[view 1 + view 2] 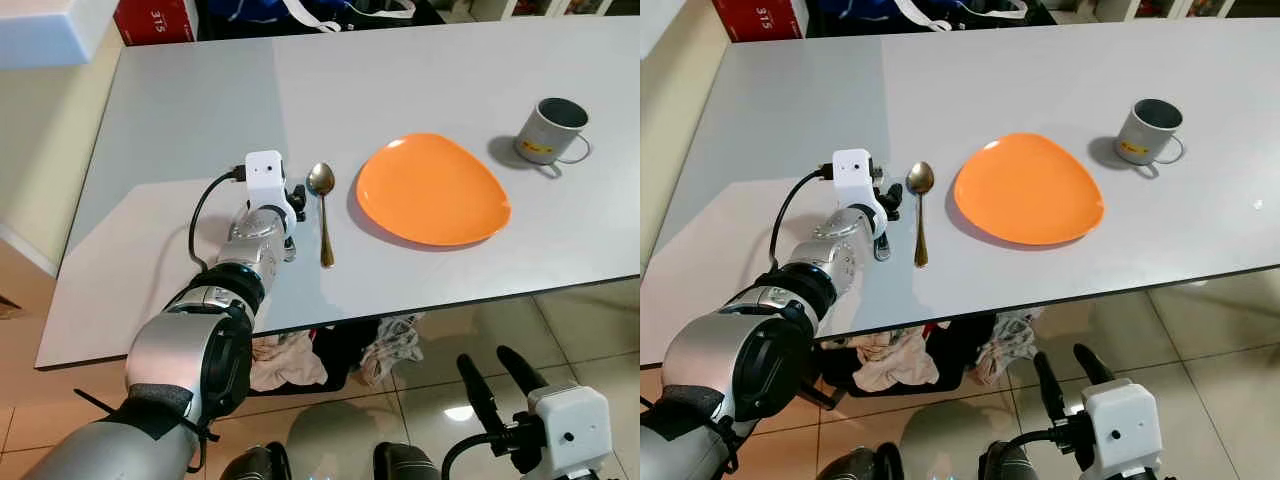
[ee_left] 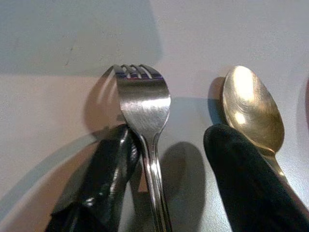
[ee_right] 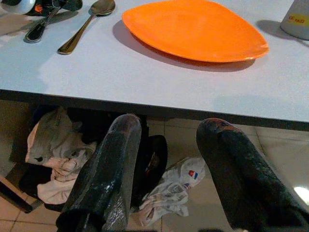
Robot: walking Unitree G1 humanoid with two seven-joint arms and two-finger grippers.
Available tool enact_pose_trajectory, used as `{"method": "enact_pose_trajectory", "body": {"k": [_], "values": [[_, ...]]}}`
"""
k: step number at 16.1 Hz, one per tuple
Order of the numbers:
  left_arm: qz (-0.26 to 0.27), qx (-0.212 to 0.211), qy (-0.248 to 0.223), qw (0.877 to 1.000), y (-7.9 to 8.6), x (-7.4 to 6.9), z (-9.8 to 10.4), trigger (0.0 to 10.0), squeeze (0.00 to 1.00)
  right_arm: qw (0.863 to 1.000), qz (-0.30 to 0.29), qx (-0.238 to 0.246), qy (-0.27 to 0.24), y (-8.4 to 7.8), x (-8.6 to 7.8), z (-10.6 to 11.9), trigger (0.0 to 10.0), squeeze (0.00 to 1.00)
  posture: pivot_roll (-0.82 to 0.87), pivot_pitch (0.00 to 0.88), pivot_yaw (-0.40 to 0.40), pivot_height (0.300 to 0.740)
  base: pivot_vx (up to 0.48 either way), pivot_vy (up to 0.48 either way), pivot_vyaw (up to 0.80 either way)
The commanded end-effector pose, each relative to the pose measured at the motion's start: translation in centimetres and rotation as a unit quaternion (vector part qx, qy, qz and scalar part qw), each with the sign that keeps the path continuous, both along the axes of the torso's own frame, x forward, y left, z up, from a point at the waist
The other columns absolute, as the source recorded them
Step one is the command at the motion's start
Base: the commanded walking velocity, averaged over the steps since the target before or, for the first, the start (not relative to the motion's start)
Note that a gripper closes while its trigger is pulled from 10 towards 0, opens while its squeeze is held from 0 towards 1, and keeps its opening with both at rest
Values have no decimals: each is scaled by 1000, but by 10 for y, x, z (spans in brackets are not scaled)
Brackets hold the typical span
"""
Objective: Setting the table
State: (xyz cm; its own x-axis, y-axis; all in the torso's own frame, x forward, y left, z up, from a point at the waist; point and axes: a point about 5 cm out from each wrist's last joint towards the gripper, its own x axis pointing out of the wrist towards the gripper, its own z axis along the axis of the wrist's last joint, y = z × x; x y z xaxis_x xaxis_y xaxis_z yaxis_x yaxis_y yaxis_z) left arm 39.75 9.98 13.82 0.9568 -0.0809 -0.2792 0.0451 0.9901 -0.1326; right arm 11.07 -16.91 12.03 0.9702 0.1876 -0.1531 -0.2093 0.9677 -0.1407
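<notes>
A steel fork (image 2: 145, 99) lies on the grey table (image 1: 180, 120), just left of a gold spoon (image 1: 322, 200). An orange plate (image 1: 432, 188) sits right of the spoon, and a grey mug (image 1: 550, 130) stands further right. My left gripper (image 2: 171, 135) rests low on the table, open, with the fork's neck between its fingers. One finger (image 2: 104, 179) touches the fork; the other (image 2: 246, 179) stands apart, just left of the spoon. My right gripper (image 1: 497, 365) hangs open and holds nothing, below the table's front edge.
Crumpled clothes (image 1: 290, 360) lie on the tiled floor under the table's front edge. A red box (image 1: 155, 20) and dark bags (image 1: 300, 12) sit beyond the far edge. Bare tabletop stretches behind the plate and left of the fork.
</notes>
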Motion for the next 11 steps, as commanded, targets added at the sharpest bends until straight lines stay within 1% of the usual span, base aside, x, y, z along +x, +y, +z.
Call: {"method": "enact_pose_trajectory", "body": {"k": [1,6,8,11], "values": [[-11,14,1,1000,-1,1,3,10000,1000,1000,-1,9,1,2,-1,2,10000,0,-372,159,44,740,0,0,0],[-14,18,-1,1000,0,1,3,10000,1000,1000,-2,9,-2,3,2,1,10000,0,-368,150,49,740,0,0,0],[-18,41,-6,999,1,1,3,10000,1000,1000,-1,10,-7,4,6,1,10000,0,-358,135,52,740,0,0,0],[-18,43,-10,999,4,2,4,10000,1000,1000,1,12,-10,4,10,0,10000,0,-345,124,51,740,0,0,0]]}}
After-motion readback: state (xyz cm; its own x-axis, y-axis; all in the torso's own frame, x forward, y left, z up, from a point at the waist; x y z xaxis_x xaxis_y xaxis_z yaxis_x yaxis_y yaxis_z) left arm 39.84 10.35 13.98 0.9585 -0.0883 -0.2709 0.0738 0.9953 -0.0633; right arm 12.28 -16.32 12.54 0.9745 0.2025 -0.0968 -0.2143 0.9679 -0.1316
